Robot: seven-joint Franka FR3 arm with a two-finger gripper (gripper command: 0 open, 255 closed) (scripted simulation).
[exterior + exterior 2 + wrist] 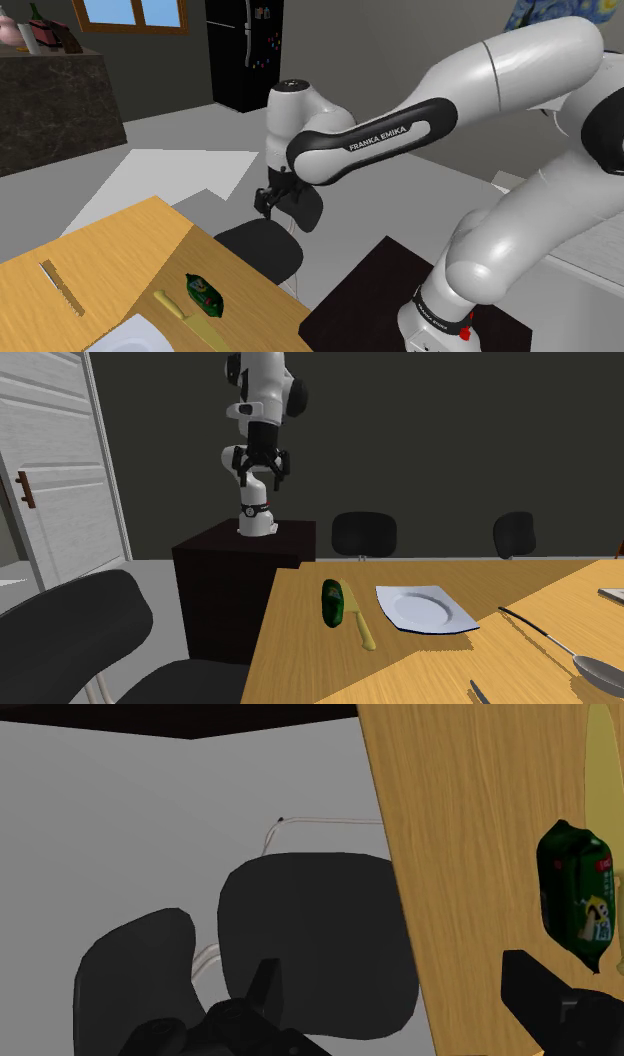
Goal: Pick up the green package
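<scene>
The green package (204, 295) lies flat on the wooden table (110, 250), near the edge closest to the stand and beside a yellow knife (180, 312). It also appears in the second exterior view as the green package (333, 602). My gripper (268, 203) hangs in the air off the table, above a black chair (262, 245), well away from the package. Its fingers stand apart with nothing between them. Looking along the gripper (395, 1004), the green package (577, 894) sits on the table (450, 854) beyond one finger (530, 986).
A white plate (425, 608) lies past the yellow knife (365, 627), a spoon (560, 647) farther along. A serrated knife (60, 287) rests on the table. Black chairs (364, 535) ring the table. The dark stand (240, 567) is at the table's end.
</scene>
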